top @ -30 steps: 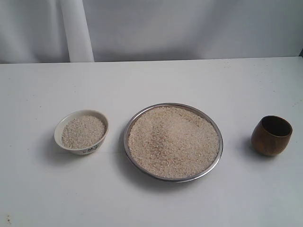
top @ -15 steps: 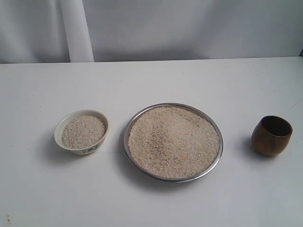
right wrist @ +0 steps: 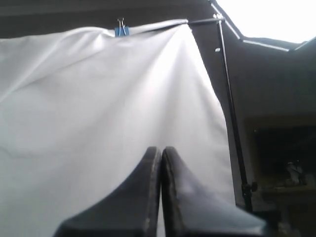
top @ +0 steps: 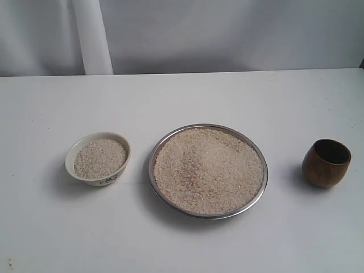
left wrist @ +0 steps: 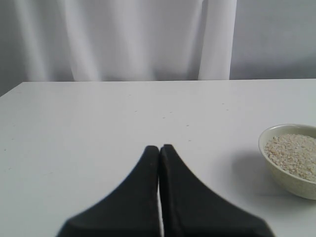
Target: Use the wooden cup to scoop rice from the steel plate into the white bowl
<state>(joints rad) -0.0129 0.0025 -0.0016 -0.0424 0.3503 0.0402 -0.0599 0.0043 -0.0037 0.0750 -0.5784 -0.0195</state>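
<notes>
The steel plate (top: 260,196) lies mid-table, heaped with rice (top: 207,170). Left of it stands the white bowl (top: 69,156), nearly full of rice; the left wrist view catches the bowl (left wrist: 291,180) at its edge. The wooden cup (top: 325,163) stands upright and empty to the right of the plate. Neither arm shows in the exterior view. My left gripper (left wrist: 159,147) is shut on nothing, low over bare table, apart from the bowl. My right gripper (right wrist: 159,148) is shut on nothing and points up at the backdrop.
A white table (top: 187,96) carries everything, with a pale curtain (top: 227,34) behind it. In the right wrist view a cloth backdrop (right wrist: 98,98) hangs from a dark stand (right wrist: 232,123).
</notes>
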